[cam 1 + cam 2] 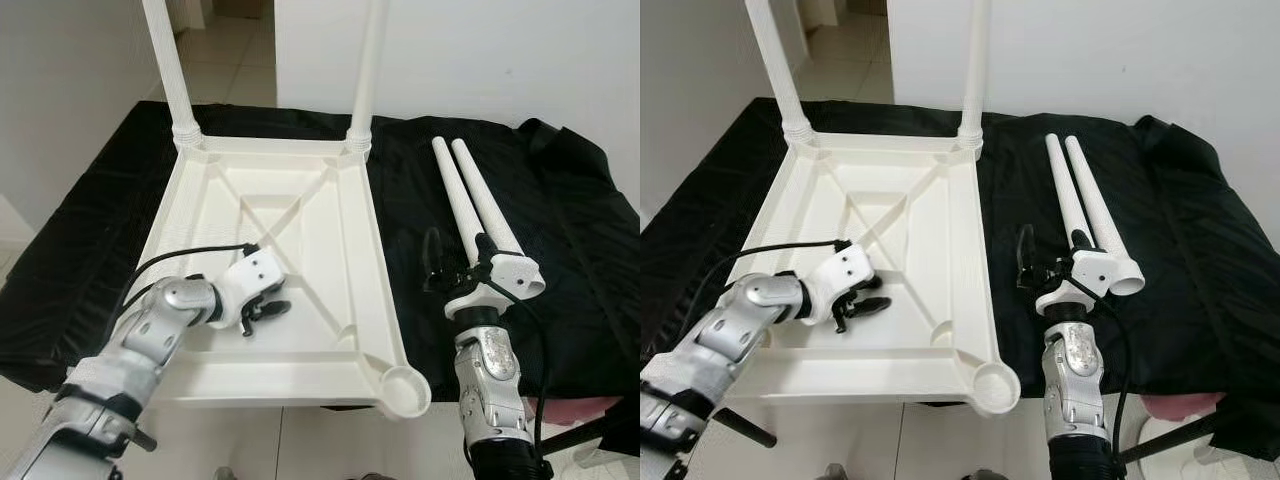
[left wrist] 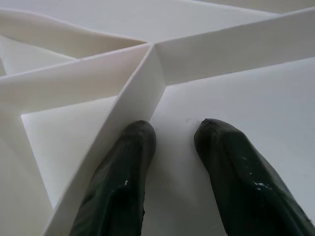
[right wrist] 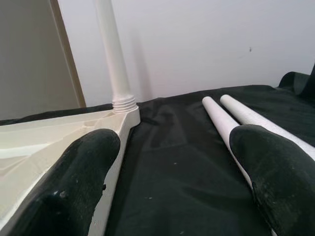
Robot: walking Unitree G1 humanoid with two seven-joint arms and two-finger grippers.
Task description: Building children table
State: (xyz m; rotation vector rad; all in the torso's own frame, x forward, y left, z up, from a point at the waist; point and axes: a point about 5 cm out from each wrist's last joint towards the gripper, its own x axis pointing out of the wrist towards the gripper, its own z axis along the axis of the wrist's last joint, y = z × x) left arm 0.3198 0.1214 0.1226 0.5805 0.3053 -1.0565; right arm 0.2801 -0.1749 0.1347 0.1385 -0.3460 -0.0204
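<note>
left tool (image 1: 268, 308) open, pressing inside the upside-down white table (image 1: 330, 200) to steady it, two legs on | right tool (image 3: 170, 172) open just beside two loose legs (image 1: 478, 210) on the black-covered tabletop (image 1: 570, 250)

smooth matt white plastic rectangular tabletop (image 1: 300, 200), two loose white plastic tube legs (image 1: 478, 205), wrinkly black cloth cover (image 1: 570, 250), glossy rubbery black fingers (image 2: 123, 182)

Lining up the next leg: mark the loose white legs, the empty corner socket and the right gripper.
loose white plastic legs (image 1: 478, 203), left eye view, mid-shaft.
empty round corner socket (image 1: 405, 388), left eye view, cup.
right gripper (image 3: 172, 172), right wrist view, between fingertips.
</note>
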